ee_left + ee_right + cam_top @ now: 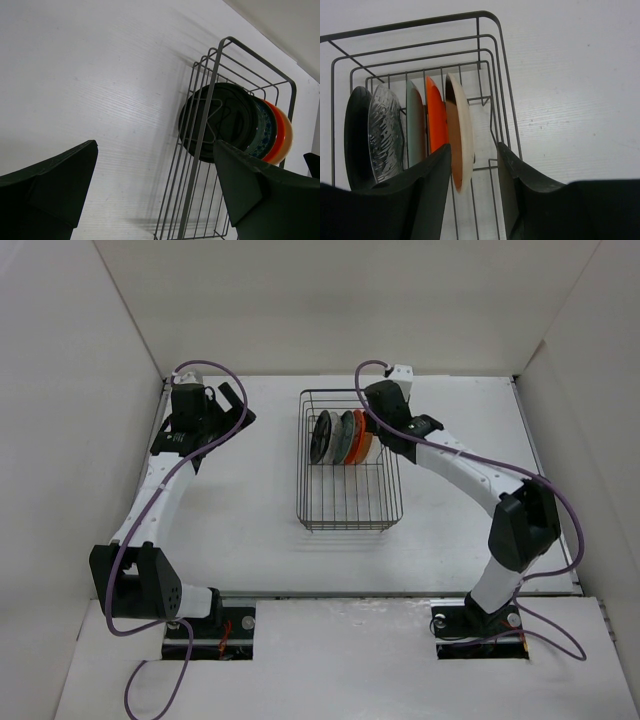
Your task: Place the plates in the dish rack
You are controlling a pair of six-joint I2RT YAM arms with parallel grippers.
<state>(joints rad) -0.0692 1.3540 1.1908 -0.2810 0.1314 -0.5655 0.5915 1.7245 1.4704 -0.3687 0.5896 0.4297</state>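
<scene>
Wire dish rack [350, 502] holds five upright plates [340, 437]. Right gripper [474, 147] jaws parted, cream plate [462, 125] between them. Left gripper [155, 144], at nine o'clock, jaws wide and empty.

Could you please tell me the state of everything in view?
black plate: upright in rack
pale grey plate: upright in rack
teal plate: upright in rack
orange plate: upright in rack
cream plate: upright in rack
dish rack: holds five plates
left gripper: open, empty
right gripper: open

White table [250, 530], matte, lightly scuffed. Plain white panels [70, 390] stand at left, back and right. Light soft, even; shadows faint.
</scene>
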